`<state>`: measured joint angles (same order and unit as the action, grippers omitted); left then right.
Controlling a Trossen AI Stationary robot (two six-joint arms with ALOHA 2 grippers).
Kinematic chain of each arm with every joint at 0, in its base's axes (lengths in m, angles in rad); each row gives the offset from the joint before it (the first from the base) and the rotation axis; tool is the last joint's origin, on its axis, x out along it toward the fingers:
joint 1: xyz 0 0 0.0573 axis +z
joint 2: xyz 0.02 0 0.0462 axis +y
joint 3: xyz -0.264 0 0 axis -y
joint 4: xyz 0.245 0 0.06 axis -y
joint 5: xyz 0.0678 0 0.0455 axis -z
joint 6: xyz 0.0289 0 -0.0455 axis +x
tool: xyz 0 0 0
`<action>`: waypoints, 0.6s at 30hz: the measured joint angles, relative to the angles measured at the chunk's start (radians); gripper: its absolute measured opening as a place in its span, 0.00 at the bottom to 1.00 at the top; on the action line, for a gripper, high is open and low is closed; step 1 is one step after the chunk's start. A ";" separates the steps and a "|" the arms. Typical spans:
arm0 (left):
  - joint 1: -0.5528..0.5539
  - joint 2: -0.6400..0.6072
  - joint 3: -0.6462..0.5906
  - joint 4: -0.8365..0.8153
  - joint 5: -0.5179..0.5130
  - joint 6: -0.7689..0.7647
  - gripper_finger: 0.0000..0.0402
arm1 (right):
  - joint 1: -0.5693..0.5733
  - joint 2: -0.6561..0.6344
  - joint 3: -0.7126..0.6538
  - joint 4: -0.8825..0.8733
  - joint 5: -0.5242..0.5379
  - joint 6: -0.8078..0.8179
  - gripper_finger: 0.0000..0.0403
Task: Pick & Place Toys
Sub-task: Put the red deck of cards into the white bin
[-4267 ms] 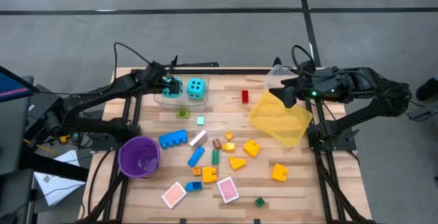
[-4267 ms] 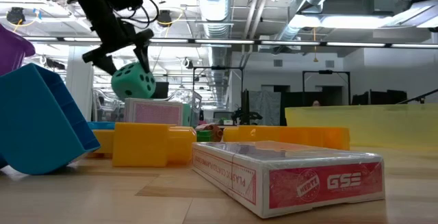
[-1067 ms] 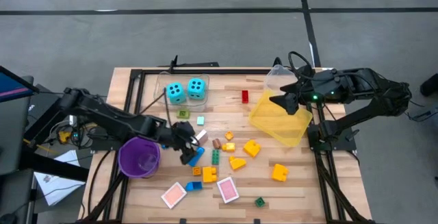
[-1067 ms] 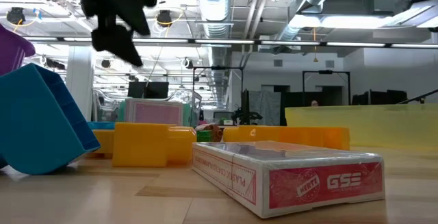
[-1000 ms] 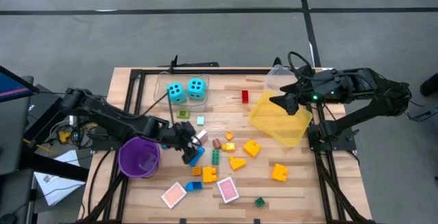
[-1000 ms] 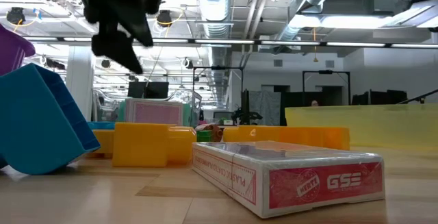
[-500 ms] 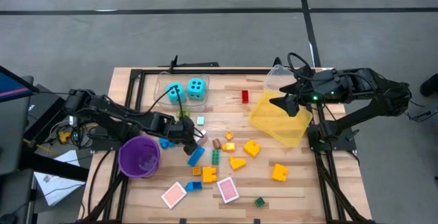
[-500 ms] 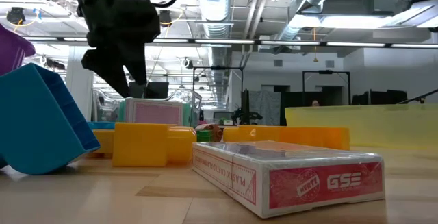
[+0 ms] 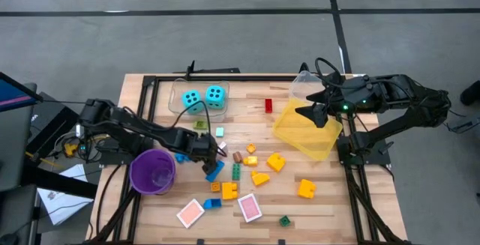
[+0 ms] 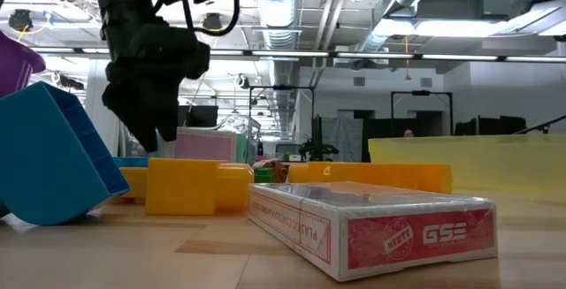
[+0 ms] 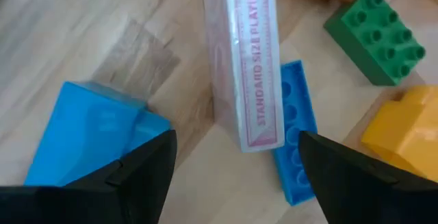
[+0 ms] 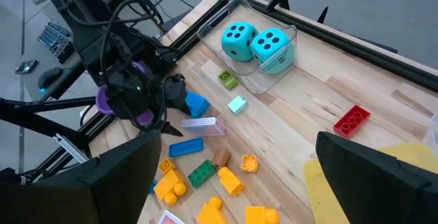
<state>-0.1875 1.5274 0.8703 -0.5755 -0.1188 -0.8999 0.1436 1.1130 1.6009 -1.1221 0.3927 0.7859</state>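
1. We see the left gripper low over the middle of the table, its fingers spread apart and holding nothing.
2. Between those fingers, just ahead of the tips, a card box stands on its long edge on the wood.
3. A long blue brick lies touching the box's far side; a bigger blue block sits beside the near finger.
4. Past the box we see a green brick and a yellow brick.
5. Behind the left gripper sits the purple cup.
6. The two cyan dice rest side by side in a clear tray, well beyond the left gripper.
7. The right gripper hangs wide open and empty over the yellow bin.
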 joint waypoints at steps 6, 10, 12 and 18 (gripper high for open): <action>0.006 -0.002 0.000 0.008 0.001 -0.030 0.75 | 0.000 0.000 0.000 0.000 0.000 0.000 0.94; 0.006 -0.004 0.000 0.008 -0.004 -0.031 0.74 | 0.000 0.000 0.000 0.000 0.000 -0.001 0.94; 0.006 -0.004 0.000 0.009 -0.007 -0.032 0.72 | 0.000 0.000 0.000 0.000 0.000 -0.001 0.94; 0.019 -0.004 0.000 0.007 -0.002 -0.032 0.50 | 0.000 0.000 0.000 0.000 0.000 -0.001 0.94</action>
<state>-0.1686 1.5230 0.8707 -0.5680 -0.1207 -0.9321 0.1436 1.1130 1.6009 -1.1225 0.3931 0.7853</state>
